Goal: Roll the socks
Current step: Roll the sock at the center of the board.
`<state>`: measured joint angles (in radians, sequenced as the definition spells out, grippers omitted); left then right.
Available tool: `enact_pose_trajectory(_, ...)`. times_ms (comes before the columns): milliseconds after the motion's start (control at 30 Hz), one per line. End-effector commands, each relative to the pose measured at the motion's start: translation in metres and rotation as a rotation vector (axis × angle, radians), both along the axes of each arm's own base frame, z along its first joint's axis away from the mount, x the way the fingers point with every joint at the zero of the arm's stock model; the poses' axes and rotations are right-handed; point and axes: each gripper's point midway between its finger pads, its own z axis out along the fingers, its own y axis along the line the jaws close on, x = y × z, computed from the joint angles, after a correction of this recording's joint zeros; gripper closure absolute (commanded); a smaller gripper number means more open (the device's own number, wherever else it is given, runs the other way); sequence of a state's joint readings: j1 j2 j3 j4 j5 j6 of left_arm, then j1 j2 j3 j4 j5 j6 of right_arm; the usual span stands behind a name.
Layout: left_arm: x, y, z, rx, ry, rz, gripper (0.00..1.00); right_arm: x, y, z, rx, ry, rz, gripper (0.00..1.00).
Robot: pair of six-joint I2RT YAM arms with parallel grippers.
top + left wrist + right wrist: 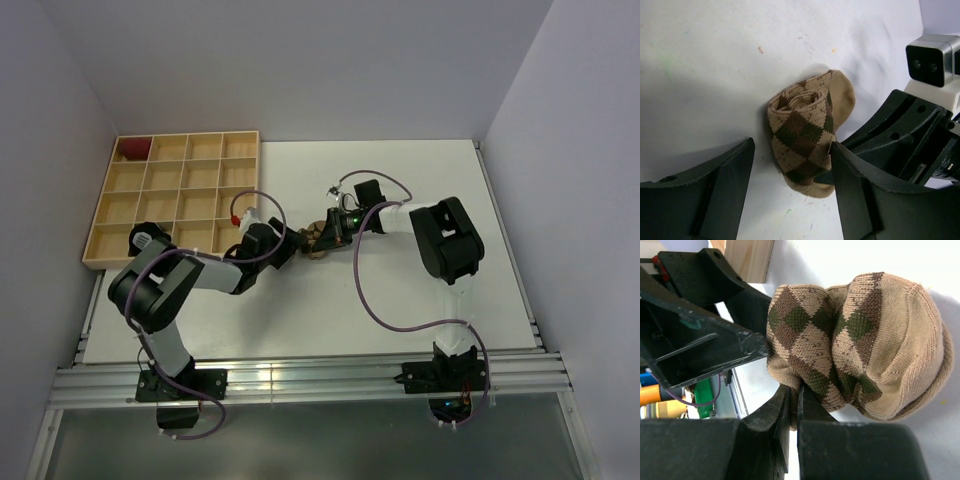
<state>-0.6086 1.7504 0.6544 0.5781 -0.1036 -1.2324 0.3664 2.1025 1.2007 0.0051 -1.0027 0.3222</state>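
A rolled tan sock bundle with brown and green argyle diamonds (318, 240) lies on the white table between the two arms. In the left wrist view the sock bundle (805, 132) sits between my open left fingers, touching the right finger (860, 190). My left gripper (792, 160) is open around it. My right gripper (796, 397) is shut, pinching a fold of the sock's edge; the bundle (855, 340) fills the right wrist view. In the top view the left gripper (290, 245) and the right gripper (333, 232) meet at the sock.
A wooden compartment tray (175, 195) stands at the table's far left, with a dark red item (133, 148) in its far left corner cell. The right arm's purple cable (375, 300) loops over the table's middle. The table's front rail (300, 385) runs along the near edge.
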Motion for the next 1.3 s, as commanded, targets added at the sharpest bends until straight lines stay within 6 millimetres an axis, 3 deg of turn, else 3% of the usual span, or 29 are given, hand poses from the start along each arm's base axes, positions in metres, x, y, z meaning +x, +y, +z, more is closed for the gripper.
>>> enact_pose_trajectory(0, 0.013, -0.006, 0.002, -0.032, -0.046, 0.022, 0.32, -0.026, -0.016, -0.053, -0.156, 0.17, -0.038, 1.0)
enact_pose_trajectory(167, 0.012, -0.008, -0.014, -0.017, -0.013, 0.012, 0.41, -0.027, -0.016, -0.054, -0.159, 0.178, -0.038, 1.0)
enact_pose_trajectory(300, 0.01, -0.012, -0.021, 0.009, 0.005, -0.023, 0.63, -0.025, -0.016, -0.053, -0.16, 0.174, -0.053, 1.0)
enact_pose_trajectory(433, 0.009, -0.013, -0.027, 0.085, 0.012, -0.051, 0.76, -0.021, -0.018, -0.041, -0.162, 0.109, -0.082, 1.0)
enact_pose_trajectory(500, 0.006, -0.011, -0.031, 0.111, 0.036, -0.062, 0.83, -0.015, -0.02, -0.038, -0.185, 0.053, -0.104, 0.92)
enact_pose_trajectory(667, 0.0, -0.008, -0.042, 0.218, 0.099, -0.112, 0.84, -0.009, -0.027, -0.011, -0.261, -0.138, -0.163, 0.65)
enact_pose_trajectory(800, -0.005, -0.001, -0.048, 0.312, 0.165, -0.141, 0.85, 0.005, -0.031, 0.017, -0.337, -0.406, -0.268, 0.53)
enact_pose_trajectory(833, -0.007, -0.001, -0.049, 0.322, 0.182, -0.146, 0.86, 0.0, -0.036, 0.025, -0.352, -0.459, -0.291, 0.51)
enact_pose_trajectory(900, -0.008, -0.001, -0.05, 0.357, 0.216, -0.176, 0.86, 0.013, -0.048, 0.036, -0.433, -0.608, -0.378, 0.43)
enact_pose_trajectory(933, -0.009, -0.002, -0.052, 0.369, 0.23, -0.184, 0.86, 0.003, -0.045, 0.04, -0.452, -0.662, -0.374, 0.41)
enact_pose_trajectory(967, -0.009, -0.003, -0.053, 0.382, 0.237, -0.202, 0.86, 0.006, -0.052, 0.043, -0.507, -0.716, -0.415, 0.37)
enact_pose_trajectory(1000, -0.008, -0.004, -0.05, 0.391, 0.244, -0.212, 0.86, 0.009, -0.05, 0.051, -0.52, -0.797, -0.425, 0.35)
enact_pose_trajectory(1067, -0.012, -0.001, -0.052, 0.42, 0.271, -0.231, 0.86, -0.007, -0.038, 0.055, -0.528, -0.883, -0.397, 0.29)
enact_pose_trajectory(1200, -0.018, -0.004, -0.047, 0.438, 0.305, -0.291, 0.86, -0.008, -0.027, 0.067, -0.587, -1.04, -0.392, 0.23)
enact_pose_trajectory(1267, -0.024, -0.002, -0.049, 0.455, 0.335, -0.321, 0.85, -0.012, -0.016, 0.063, -0.6, -1.069, -0.356, 0.23)
